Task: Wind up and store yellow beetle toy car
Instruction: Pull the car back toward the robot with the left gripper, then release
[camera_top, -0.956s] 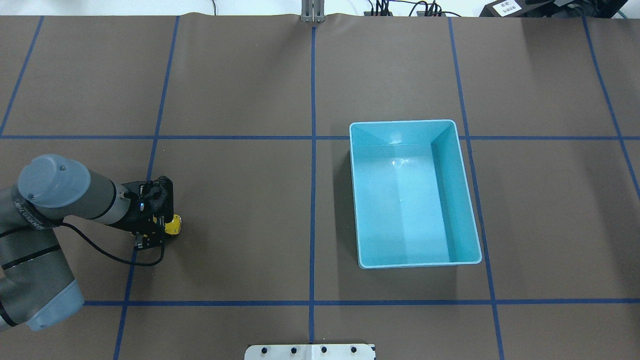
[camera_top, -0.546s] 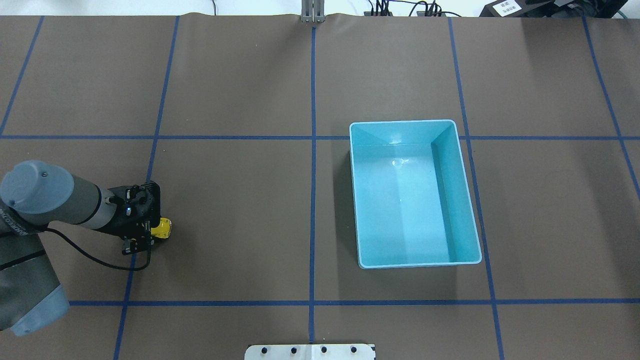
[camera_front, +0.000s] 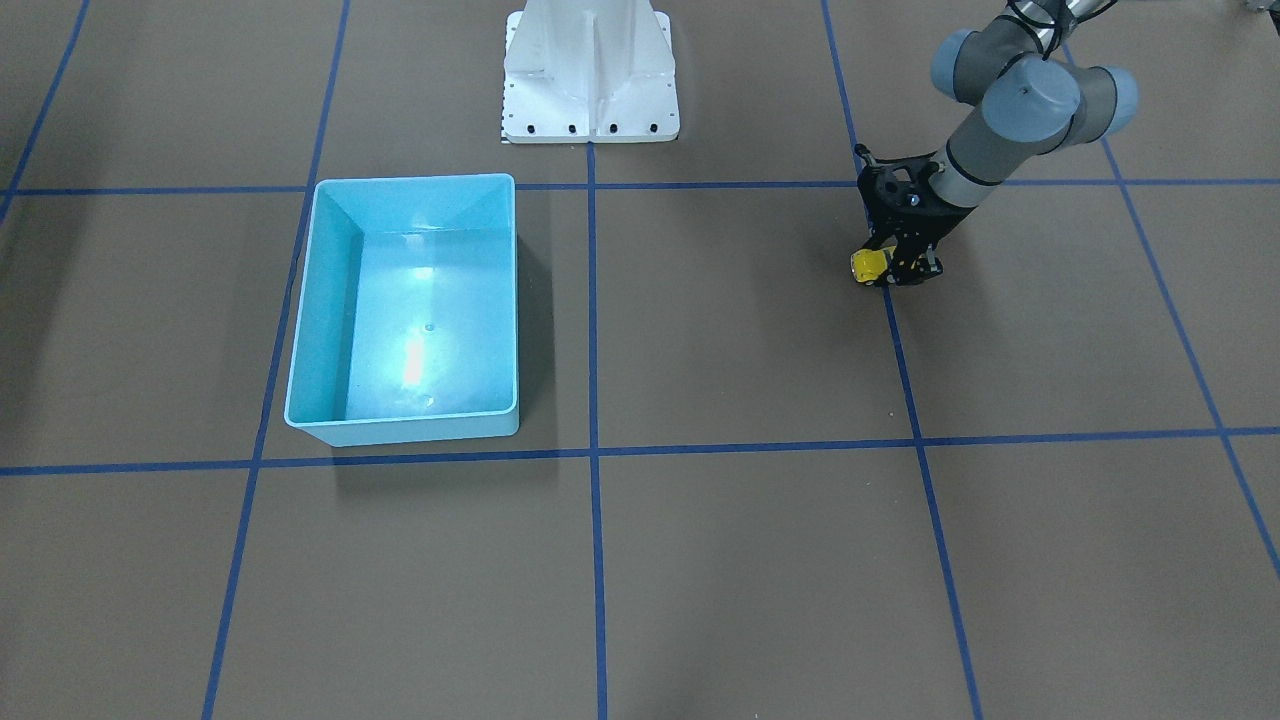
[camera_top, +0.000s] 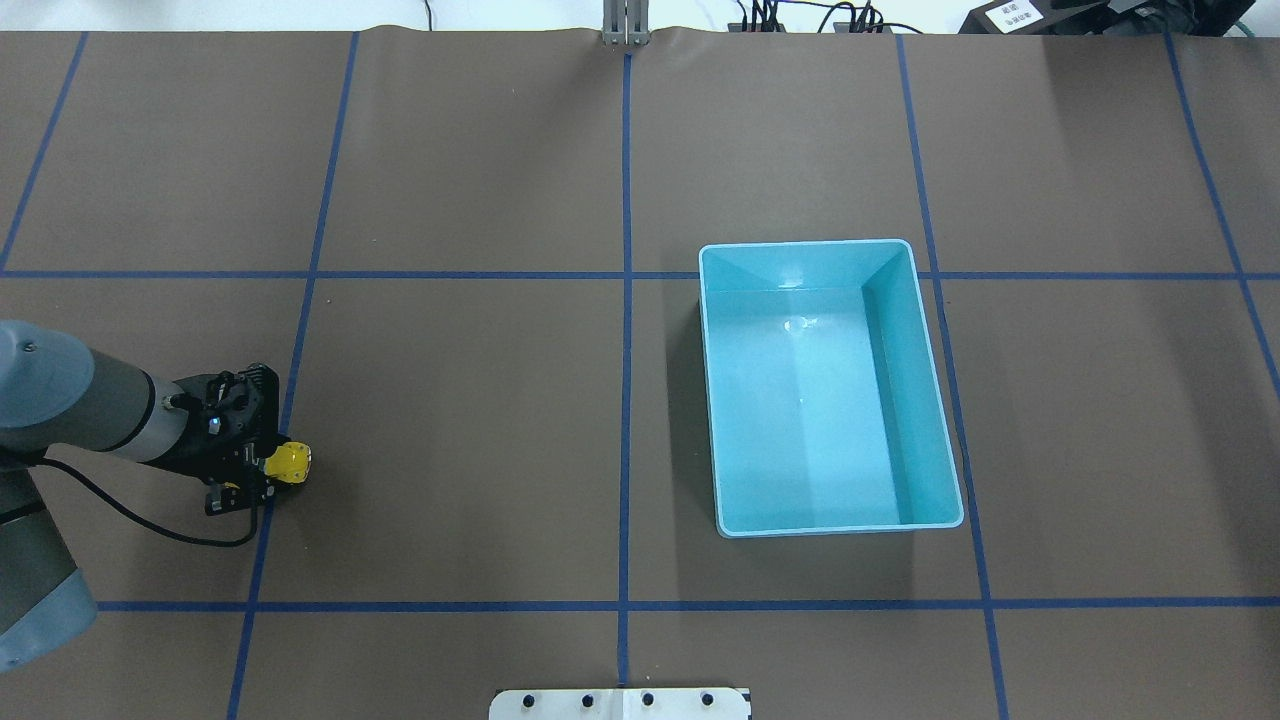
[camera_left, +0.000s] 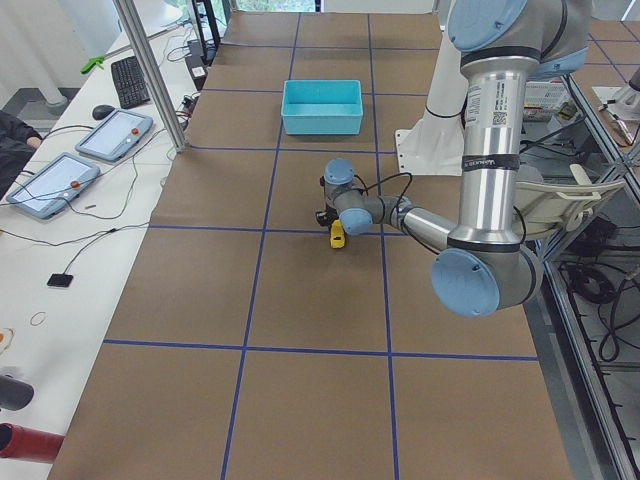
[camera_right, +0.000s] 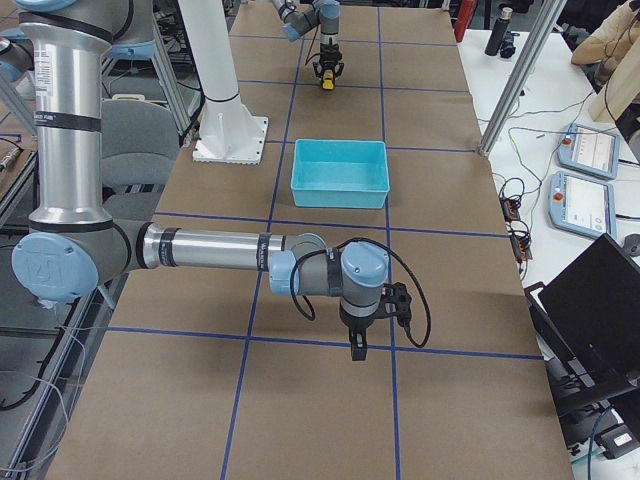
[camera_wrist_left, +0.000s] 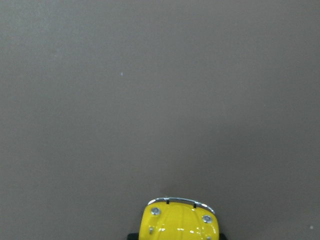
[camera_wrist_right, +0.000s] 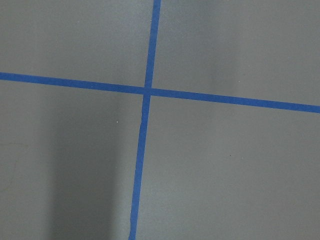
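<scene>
Left arm (camera_top: 70, 420): it comes in low from the left side in the overhead view, with its wrist pointing down at the table (camera_top: 460, 430).

Left gripper (camera_top: 268, 466): it points down close over the brown paper, and its fingers are clamped on the yellow beetle toy car.

Yellow beetle toy car (camera_top: 288, 461): it sits at the left gripper's fingertips with its rounded nose sticking out past them. In the left wrist view only the hood, two headlights and the chrome bumper show at the bottom edge (camera_wrist_left: 180, 221). It is low at the paper, but I cannot tell whether its wheels touch it. In the front-facing view it is the yellow spot at the tip of the black gripper (camera_front: 868, 264).

Blue tape lines (camera_top: 625, 400): one runs just behind the left gripper's fingers. Another runs between that gripper and the bin.

Light-blue bin (camera_top: 711, 400): it is well apart from the left gripper, on the side the car's nose faces. It stands upright and open-topped. Its inside shows only bare glossy floor and walls with glare on them (camera_front: 400, 428).

Right gripper (camera_right: 357, 348): it hangs pointing down well above the paper, beside a tape crossing. I cannot tell whether it is released or clenched. The bin lies between it and the left gripper.
</scene>
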